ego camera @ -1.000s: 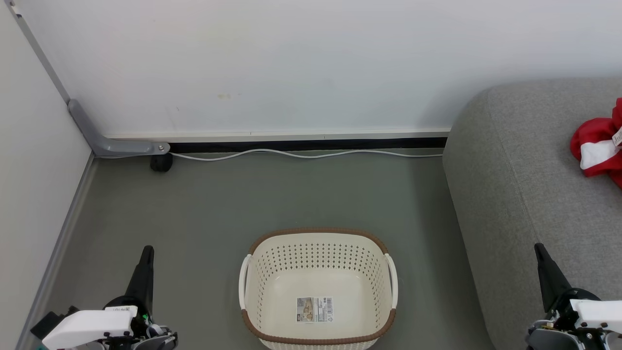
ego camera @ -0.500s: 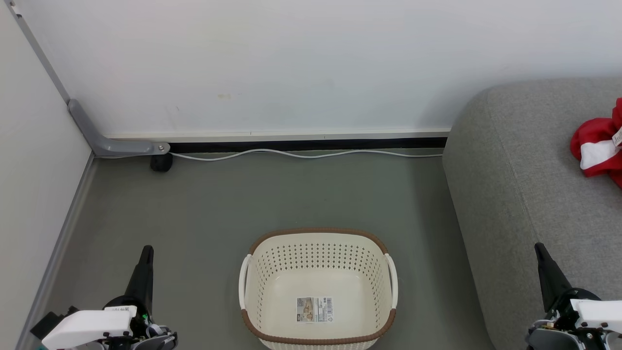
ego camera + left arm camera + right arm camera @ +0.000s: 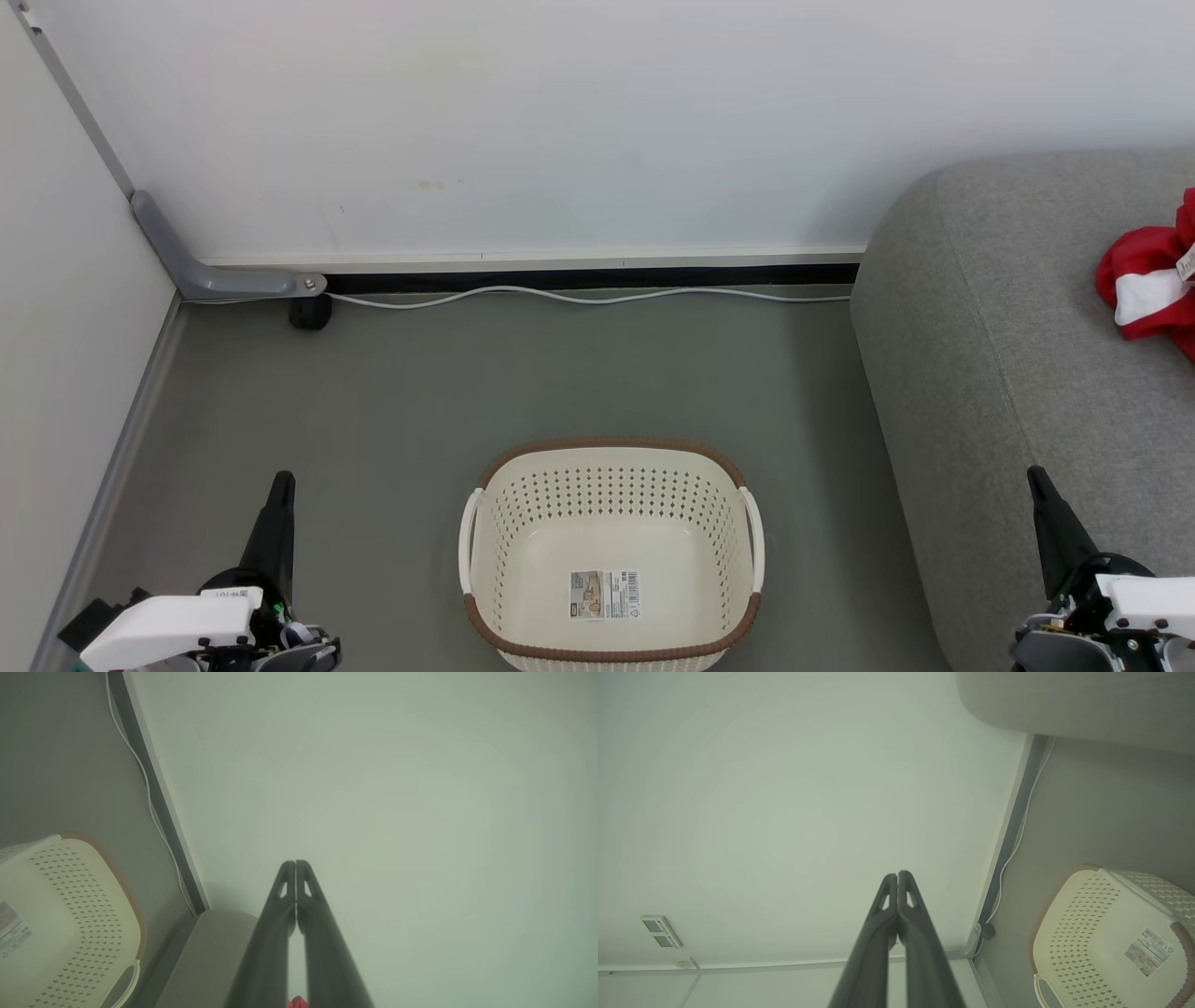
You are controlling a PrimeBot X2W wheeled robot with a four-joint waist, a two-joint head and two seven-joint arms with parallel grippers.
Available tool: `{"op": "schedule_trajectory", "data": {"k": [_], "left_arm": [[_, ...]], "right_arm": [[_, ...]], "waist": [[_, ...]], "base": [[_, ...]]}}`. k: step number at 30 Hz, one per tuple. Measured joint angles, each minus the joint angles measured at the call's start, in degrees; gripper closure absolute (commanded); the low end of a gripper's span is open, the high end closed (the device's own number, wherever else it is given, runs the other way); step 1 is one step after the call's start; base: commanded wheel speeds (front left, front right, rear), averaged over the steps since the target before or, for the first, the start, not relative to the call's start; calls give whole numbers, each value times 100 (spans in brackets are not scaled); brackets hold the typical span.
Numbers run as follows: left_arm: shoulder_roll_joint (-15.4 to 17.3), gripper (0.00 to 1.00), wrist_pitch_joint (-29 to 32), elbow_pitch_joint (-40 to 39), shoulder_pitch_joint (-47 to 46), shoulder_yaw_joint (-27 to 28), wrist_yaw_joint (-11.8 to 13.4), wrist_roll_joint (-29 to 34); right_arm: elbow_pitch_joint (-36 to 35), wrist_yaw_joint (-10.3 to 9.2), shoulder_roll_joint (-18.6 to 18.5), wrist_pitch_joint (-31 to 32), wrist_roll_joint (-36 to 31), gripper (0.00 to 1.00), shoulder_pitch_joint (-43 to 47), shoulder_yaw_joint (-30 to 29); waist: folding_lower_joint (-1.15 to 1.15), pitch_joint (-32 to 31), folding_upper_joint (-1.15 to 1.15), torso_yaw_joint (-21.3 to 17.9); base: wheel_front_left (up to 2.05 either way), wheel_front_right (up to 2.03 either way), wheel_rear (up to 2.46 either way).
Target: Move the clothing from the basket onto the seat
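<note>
In the head view, the left fingers (image 3: 274, 532) rise from the lower left of the frame. They are pressed together with nothing between them, and their tip is over the grey floor (image 3: 420, 383). At the upper left, a grey bracket (image 3: 210, 278) runs down the wall corner to the skirting, and a black caster (image 3: 310, 313) sits just beneath its end. A white cable (image 3: 579, 296) trails from there along the foot of the wall (image 3: 560, 121) to the sofa.

The basket (image 3: 611, 445) stands on the floor at the lower middle, well apart from both pairs of fingers. Its brown rim faces up and its bottom is in plain sight, with a barcode sticker (image 3: 605, 595) on it.

The sofa (image 3: 1018, 355) takes the right of the frame, its rounded end near the basket but apart from it. The clothing (image 3: 1144, 280) is a red heap with a white stripe and a small white label. It lies on the sofa at the right edge, cut off by the frame, so I cannot tell how many pieces there are. The right fingers (image 3: 1055, 532) rise from the lower right, in front of the sofa, shut tip to tip.

In the left wrist view the fingers meet at their tips against the pale wall, with the basket at the lower left. In the right wrist view the fingers meet the same way. A switch plate (image 3: 661, 931) is on the wall at the lower left, and the basket is at the lower right.
</note>
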Motion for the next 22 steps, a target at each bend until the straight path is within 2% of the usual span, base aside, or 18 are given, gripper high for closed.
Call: {"op": "schedule_trajectory", "data": {"k": [22], "left_arm": [[0,100,0,0,0,0,0,0]], "right_arm": [[-1,0,0,0,0,100,-3,0]], "waist": [[0,0,0,0]], "base": [[0,0,0]]}}
